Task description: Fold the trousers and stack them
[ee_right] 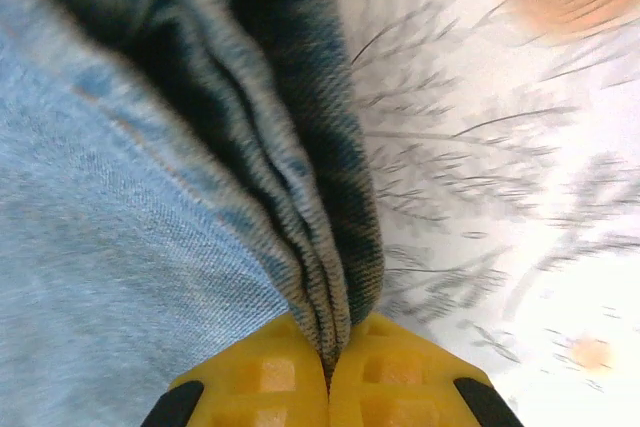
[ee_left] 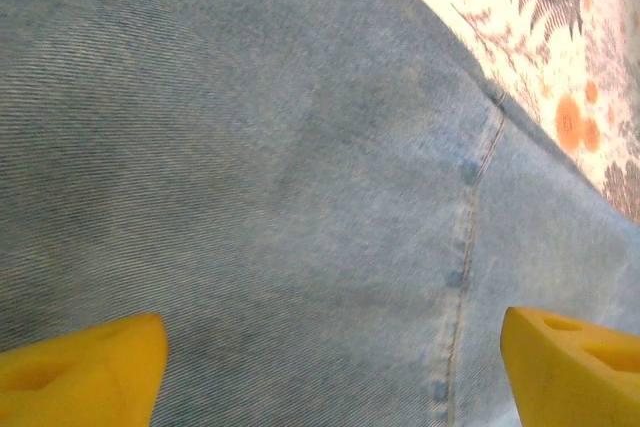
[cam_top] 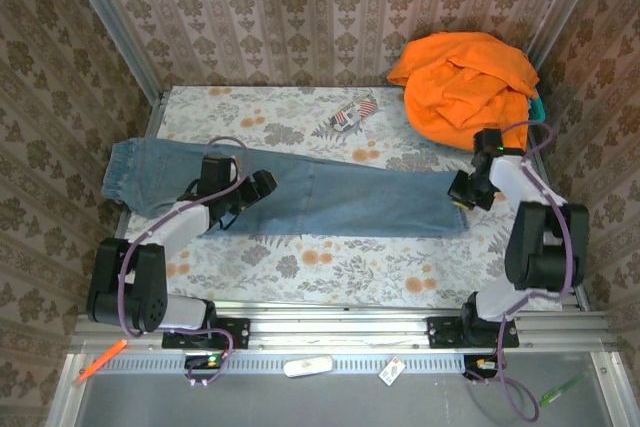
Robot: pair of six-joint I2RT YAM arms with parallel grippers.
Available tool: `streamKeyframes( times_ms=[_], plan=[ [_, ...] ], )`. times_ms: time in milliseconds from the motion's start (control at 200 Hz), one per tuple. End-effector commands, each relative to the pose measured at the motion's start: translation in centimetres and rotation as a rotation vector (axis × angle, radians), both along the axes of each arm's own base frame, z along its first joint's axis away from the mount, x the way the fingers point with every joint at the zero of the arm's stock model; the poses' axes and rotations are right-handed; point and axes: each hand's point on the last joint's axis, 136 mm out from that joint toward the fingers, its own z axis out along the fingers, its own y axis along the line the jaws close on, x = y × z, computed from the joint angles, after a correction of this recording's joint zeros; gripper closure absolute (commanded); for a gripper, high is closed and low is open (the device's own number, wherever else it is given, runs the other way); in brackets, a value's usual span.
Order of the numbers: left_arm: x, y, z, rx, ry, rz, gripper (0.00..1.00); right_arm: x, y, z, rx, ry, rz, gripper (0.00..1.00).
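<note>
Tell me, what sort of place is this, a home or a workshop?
Probably a robot test booth dressed up as a home: a left arm and right arm bolted to a metal rail, patterned wallpaper panels boxing in a floral-covered table, and trousers laid out for folding.

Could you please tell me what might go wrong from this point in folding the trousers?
1. The right tool is shut on just the hem edge of the trousers; such a shallow bite may slip or miss a layer when lifted.
2. The left tool stands open over the cloth, pinning nothing, so the whole pair could drag instead of folding.
3. The orange garment lies close to the right arm and could be snagged.
</note>
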Motion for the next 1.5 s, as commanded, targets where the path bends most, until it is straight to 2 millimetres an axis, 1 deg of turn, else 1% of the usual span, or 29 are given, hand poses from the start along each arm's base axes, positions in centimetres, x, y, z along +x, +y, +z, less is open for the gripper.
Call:
streamKeyframes(
  times_ms=[0,100,200,265,365,410,445,475,510,570,680,685,720,760,845,910,965,1035,1145,1200,1265,1310,1405,1495],
  plan=[
    [-1.0,-0.9,-0.1,0.022,0.005,-0.034,0.14,-0.8,-4.3,4.6,-0.151,-0.059,-0.1,1.0],
    [-0.9,-2.0,0.4,0.018,-0.013,-0.063,0.13,-1.3,-6.5,7.1,-0.199,-0.094,-0.157,1.0],
    [-1.0,-2.8,0.9,0.046,-0.014,-0.097,0.13,-1.0,-7.6,9.2,-0.201,-0.133,-0.182,1.0],
    [-1.3,-3.0,0.9,0.056,-0.011,-0.112,0.13,-0.5,-7.7,10.7,-0.199,-0.157,-0.175,1.0],
    [-1.9,-2.8,0.2,0.074,0.008,-0.115,0.13,0.5,-7.5,12.1,-0.182,-0.182,-0.159,1.0],
    [-2.3,-2.6,-0.2,0.077,0.016,-0.115,0.13,1.0,-7.1,12.4,-0.155,-0.198,-0.151,1.0],
    [-2.6,-2.6,-0.6,0.081,0.023,-0.117,0.13,1.5,-6.4,12.6,-0.12,-0.213,-0.138,1.0],
    [-2.9,-2.5,-0.9,0.087,0.03,-0.118,0.13,2.1,-5.3,12.8,-0.074,-0.233,-0.122,1.0],
    [-3.2,-2.2,-1.3,0.093,0.039,-0.115,0.13,2.7,-3.6,13.0,-0.019,-0.26,-0.089,1.0],
    [-3.7,-1.8,-1.8,0.105,0.048,-0.108,0.13,3.0,-0.9,13.1,0.006,-0.276,-0.036,1.0],
    [-4.2,-1.4,-1.6,0.108,0.041,-0.099,0.12,3.4,5.6,13.1,0.078,-0.292,0.096,1.0],
    [-4.2,-1.4,-1.6,0.108,0.04,-0.099,0.12,3.4,6.1,13.1,0.081,-0.293,0.107,1.0],
    [-4.3,-1.3,-1.4,0.109,0.036,-0.098,0.12,3.6,7.5,13.2,0.092,-0.3,0.121,1.0],
    [-4.4,-1.3,-1.1,0.111,0.03,-0.101,0.11,3.8,9.7,13.8,0.115,-0.321,0.162,1.0],
    [-4.4,-1.0,-0.5,0.122,0.023,-0.102,0.11,4.2,13.8,15.7,0.15,-0.373,0.219,1.0],
    [-4.5,-0.2,-0.5,0.155,0.041,-0.082,0.09,4.8,17.0,16.3,0.185,-0.392,0.252,1.0],
    [-4.6,0.2,-0.4,0.177,0.049,-0.08,0.09,5.2,19.8,16.3,0.211,-0.403,0.282,1.0],
    [-4.8,0.9,-0.3,0.179,0.056,-0.065,0.08,5.7,23.2,15.7,0.227,-0.388,0.324,1.0],
    [-4.9,2.3,0.2,0.171,0.048,-0.023,0.06,6.7,27.3,14.7,0.249,-0.376,0.348,1.0],
    [-5.0,3.0,0.5,0.173,0.043,-0.004,0.05,7.4,29.1,14.0,0.28,-0.377,0.328,1.0],
    [-5.1,4.0,0.8,0.185,0.043,0.018,0.04,8.1,31.9,13.4,0.338,-0.385,0.313,1.0],
    [-5.2,4.4,1.0,0.182,0.042,0.026,0.03,8.3,33.7,12.9,0.363,-0.372,0.316,1.0],
    [-5.3,5.0,1.4,0.173,0.041,0.038,0.03,8.9,36.5,12.1,0.365,-0.368,0.321,1.0],
    [-5.5,5.1,1.6,0.168,0.035,0.04,0.03,9.4,38.5,11.1,0.381,-0.343,0.315,1.0]
  ],
)
